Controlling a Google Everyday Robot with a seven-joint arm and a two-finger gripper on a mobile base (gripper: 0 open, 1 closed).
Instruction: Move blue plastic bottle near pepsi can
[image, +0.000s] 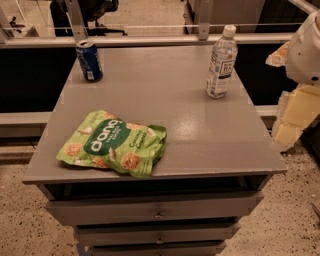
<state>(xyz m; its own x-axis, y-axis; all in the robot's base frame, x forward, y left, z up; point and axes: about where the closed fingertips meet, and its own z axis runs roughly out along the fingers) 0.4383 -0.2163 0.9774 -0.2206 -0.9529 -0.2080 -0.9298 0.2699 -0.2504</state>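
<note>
A grey flat-topped metal cabinet (170, 100) with shallow drawers down its front fills most of the view, standing on speckled flooring (20, 222).

On its near left part lies a crinkled green foil snack bag (112, 144) with white lettering, flat on the top and reaching close to the front edge.

At the upper right edge of the view, out beyond the cabinet's right side, the white rounded gripper (306, 47) shows only in part, and whether it is open or closed cannot be told. It holds nothing visible and is apart from the bottle. Its fingers are pale yellow foam-like blocks (295, 112).

The tall clear plastic water bottle (221, 62) with white screw cap and white printed label stands upright near the far right corner.

The small dark-blue soda can (89, 61) with silver top stands upright at the far left corner, well apart from the bottle, with bare grey surface between them.
</note>
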